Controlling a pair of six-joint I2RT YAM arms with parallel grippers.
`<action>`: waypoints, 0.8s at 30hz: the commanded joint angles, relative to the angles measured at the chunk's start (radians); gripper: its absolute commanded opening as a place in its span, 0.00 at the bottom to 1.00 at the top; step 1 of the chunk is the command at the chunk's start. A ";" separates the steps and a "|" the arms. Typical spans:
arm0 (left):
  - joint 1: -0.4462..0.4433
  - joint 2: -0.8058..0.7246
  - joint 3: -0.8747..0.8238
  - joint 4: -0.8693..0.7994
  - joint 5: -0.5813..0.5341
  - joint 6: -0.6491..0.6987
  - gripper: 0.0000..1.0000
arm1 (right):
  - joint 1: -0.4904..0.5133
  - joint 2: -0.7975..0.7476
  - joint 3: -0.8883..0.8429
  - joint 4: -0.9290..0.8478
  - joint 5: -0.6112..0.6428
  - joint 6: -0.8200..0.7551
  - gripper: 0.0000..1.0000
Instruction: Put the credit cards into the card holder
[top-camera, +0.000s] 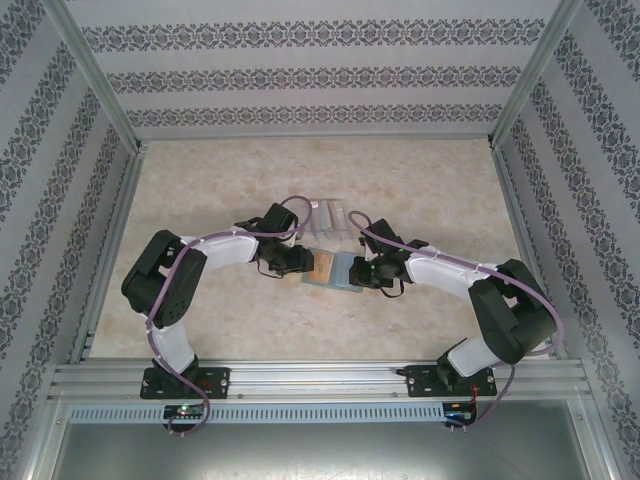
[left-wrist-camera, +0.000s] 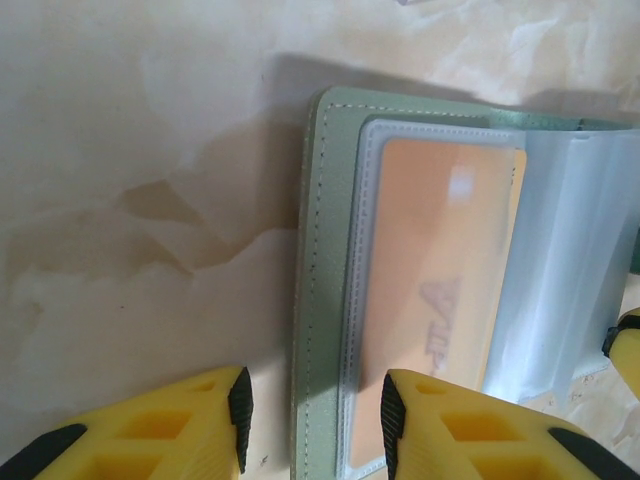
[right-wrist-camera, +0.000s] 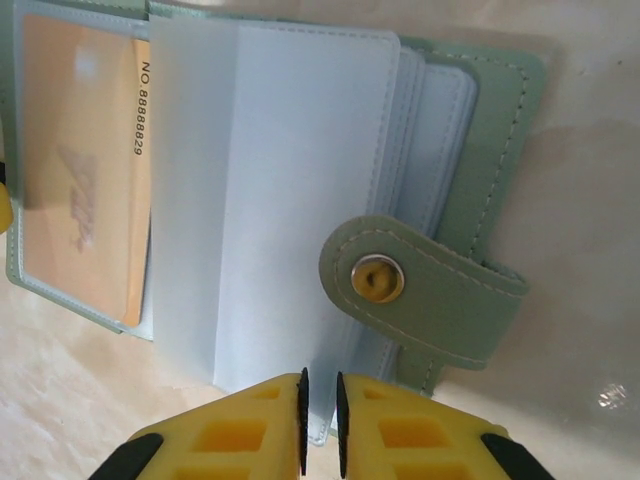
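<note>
- The card holder (top-camera: 330, 270) – a sage-green folding wallet – lies open on the beige, marbled worktop (top-camera: 250, 180), midway between the two arms.
- In the left wrist view its green stitched cover (left-wrist-camera: 325, 250) lies flat, with clear pockets laid over it.
- One credit card (left-wrist-camera: 440, 290), orange, sits inside the outermost clear pocket on the holder's left half. In the right wrist view the same card (right-wrist-camera: 80, 180) shows a printed number along one long edge.
- The left gripper (left-wrist-camera: 315, 420) is at the holder's left edge, its jaws standing open. One yellow finger (left-wrist-camera: 150, 430) is over bare worktop and the other is over the pocket with the orange card, so the cover's stitched edge lies between them. Whether they press down on it I cannot tell.
- The right gripper (right-wrist-camera: 320, 425) is at the near edge of the holder's middle. Its jaws are drawn almost together, and the lower edge of a clear pocket leaf (right-wrist-camera: 270, 200) runs into the narrow slit between them – pinched there, as far as can be seen.
- That leaf stands up from the stack of pockets beside the orange card.
- The closing strap (right-wrist-camera: 430, 300) with its brass snap stud (right-wrist-camera: 375, 278) lies folded over the right half of the holder.
- From above, the left gripper (top-camera: 300, 262) and right gripper (top-camera: 358, 272) meet over the holder from either side.
- A clear box with compartments stands on the worktop just beyond the holder.
</note>
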 joint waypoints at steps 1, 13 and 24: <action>0.003 0.022 0.016 0.006 0.016 -0.004 0.41 | 0.006 0.016 0.026 -0.015 -0.006 -0.008 0.18; 0.003 0.014 0.031 -0.006 0.011 0.008 0.40 | 0.002 -0.022 0.002 0.064 -0.050 0.020 0.30; 0.004 0.004 0.012 0.010 0.007 0.004 0.40 | 0.000 -0.004 0.005 0.061 -0.068 0.099 0.44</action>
